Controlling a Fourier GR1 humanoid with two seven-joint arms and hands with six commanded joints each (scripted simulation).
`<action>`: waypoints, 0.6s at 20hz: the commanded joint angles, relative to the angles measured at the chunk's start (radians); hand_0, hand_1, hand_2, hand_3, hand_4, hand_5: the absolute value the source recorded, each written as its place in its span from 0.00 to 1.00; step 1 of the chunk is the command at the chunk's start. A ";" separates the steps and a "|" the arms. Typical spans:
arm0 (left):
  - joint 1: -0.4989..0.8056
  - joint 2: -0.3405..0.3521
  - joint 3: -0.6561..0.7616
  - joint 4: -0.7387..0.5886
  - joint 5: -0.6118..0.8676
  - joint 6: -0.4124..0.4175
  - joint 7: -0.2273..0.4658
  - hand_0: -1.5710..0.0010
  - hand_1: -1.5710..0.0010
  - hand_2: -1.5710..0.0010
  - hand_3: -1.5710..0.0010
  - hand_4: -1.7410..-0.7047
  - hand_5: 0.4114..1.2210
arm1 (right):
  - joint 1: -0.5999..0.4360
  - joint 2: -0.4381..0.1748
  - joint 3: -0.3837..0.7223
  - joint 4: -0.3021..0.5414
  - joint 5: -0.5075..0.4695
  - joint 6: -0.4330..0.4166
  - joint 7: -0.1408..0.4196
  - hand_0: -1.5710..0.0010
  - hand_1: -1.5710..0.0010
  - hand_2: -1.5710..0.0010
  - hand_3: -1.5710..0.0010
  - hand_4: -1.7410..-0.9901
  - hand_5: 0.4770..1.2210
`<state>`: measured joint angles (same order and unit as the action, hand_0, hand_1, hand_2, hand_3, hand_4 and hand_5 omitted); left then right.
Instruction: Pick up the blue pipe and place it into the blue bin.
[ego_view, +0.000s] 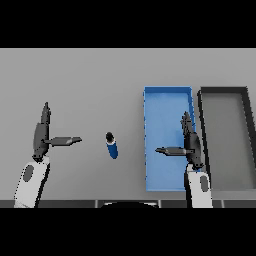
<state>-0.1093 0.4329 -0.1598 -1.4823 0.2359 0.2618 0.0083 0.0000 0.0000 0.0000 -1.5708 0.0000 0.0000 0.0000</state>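
Note:
A short blue pipe (112, 146) with a dark end lies on the grey table, left of the blue bin (150, 120). My right hand (190, 143) hovers over the bin's right side, fingers straight and thumb pointing left toward the pipe, holding nothing. It is well to the right of the pipe. My left hand (41, 134) is at the left of the table, fingers straight, thumb pointing right, a short way left of the pipe and apart from it.
A dark grey bin (247, 120) stands right beside the blue bin, at the right edge of the table. The table's front edge runs just below both forearms.

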 joint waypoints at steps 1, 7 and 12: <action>0.001 0.000 0.001 0.000 0.000 0.000 -0.005 1.00 1.00 1.00 1.00 0.71 0.22 | 0.001 0.001 0.001 -0.001 0.000 -0.001 0.000 1.00 1.00 1.00 1.00 0.69 0.17; 0.044 0.069 -0.026 -0.017 -0.007 -0.108 -0.087 1.00 1.00 1.00 1.00 0.71 0.22 | 0.045 -0.054 0.035 -0.044 0.057 0.023 -0.060 1.00 1.00 1.00 1.00 0.69 0.17; 0.073 0.174 -0.055 -0.018 -0.012 -0.260 -0.147 1.00 1.00 1.00 1.00 0.71 0.22 | 0.096 -0.107 0.100 -0.124 0.130 0.060 -0.056 1.00 1.00 1.00 1.00 0.68 0.16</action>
<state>-0.0372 0.6069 -0.2145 -1.5006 0.2244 0.0017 -0.1386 0.0956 -0.1073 0.1000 -1.6946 0.1297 0.0597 -0.0560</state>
